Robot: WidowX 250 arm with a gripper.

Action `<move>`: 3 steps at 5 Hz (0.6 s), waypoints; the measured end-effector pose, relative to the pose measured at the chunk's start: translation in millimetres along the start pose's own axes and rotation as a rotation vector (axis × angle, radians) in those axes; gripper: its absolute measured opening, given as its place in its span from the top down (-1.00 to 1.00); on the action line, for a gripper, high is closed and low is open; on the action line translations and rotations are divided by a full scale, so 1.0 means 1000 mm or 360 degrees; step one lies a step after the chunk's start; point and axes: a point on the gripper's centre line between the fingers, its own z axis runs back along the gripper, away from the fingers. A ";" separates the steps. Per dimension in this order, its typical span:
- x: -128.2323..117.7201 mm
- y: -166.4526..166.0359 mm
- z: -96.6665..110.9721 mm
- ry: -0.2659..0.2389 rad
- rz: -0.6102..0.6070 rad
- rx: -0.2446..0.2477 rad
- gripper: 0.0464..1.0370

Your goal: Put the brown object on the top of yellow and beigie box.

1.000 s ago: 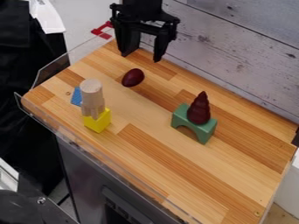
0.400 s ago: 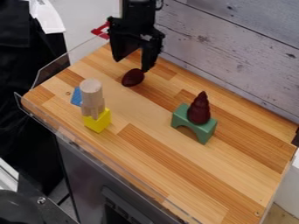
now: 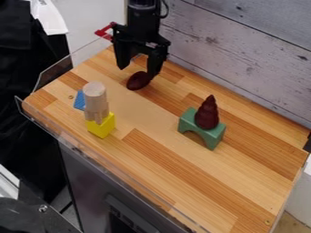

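Brown egg-shaped object lies on the surface beneath a gripper with spread fingers; beige pieces top a yellow block.

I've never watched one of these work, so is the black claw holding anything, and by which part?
Nothing yet; the gripper hangs open over the brown egg-shaped object.

The worktop was smooth wood with a soft sheen, and the wall at two o'clock looked like rough, matt boards. At eleven, the brown object looked smooth. The beige cylinder at ten was matt, bare-looking wood; the yellow block at nine, smooth and matt. Black cloth showed at nine.
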 end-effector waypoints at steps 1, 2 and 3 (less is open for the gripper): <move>0.003 0.004 -0.005 0.0001 0.0026 0.0006 -0.93; 0.001 0.007 -0.014 0.0040 0.0044 0.0018 -0.93; 0.002 0.009 -0.020 0.0061 0.0054 0.0024 -0.93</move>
